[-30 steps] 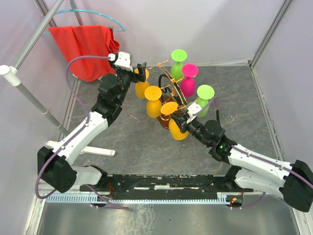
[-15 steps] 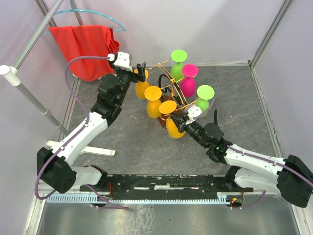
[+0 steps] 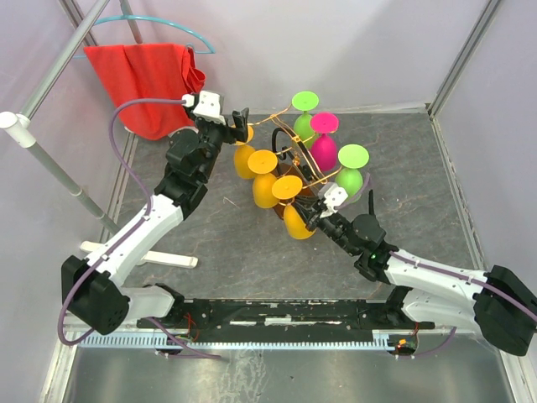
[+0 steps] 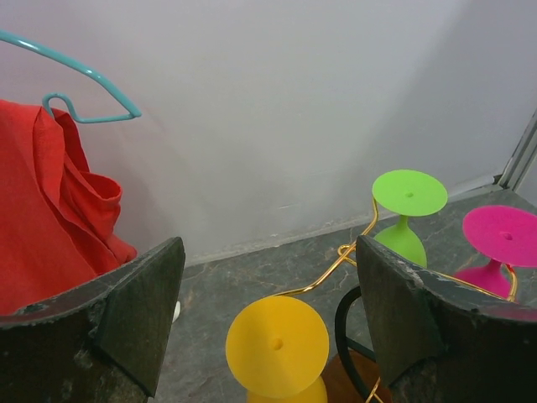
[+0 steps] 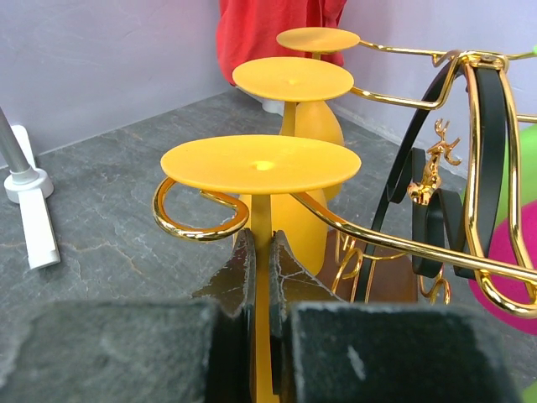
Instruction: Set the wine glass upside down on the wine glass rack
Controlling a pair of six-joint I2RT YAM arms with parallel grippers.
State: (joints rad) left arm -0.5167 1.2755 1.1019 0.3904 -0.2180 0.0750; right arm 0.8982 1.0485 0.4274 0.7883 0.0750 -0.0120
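wine glass point(image 5: 260, 164) inverted at the wine glass rack point(image 5: 394, 243)
my right gripper point(image 5: 260, 252) pinches its stem beside a gold scroll, foot up; left gripper point(image 4: 264, 256) spread above another orange glass point(image 4: 277, 346).

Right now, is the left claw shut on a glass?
No, the left claw is open: its fingers stand wide apart, with a gap on each side of the yellow glass.

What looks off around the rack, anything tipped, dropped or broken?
Nothing stands out. Five glasses hang bowl-down on the wine glass rack, none fallen. The right gripper pinches the sixth, a yellow wine glass, by its stem at a rack arm. The left gripper is open.
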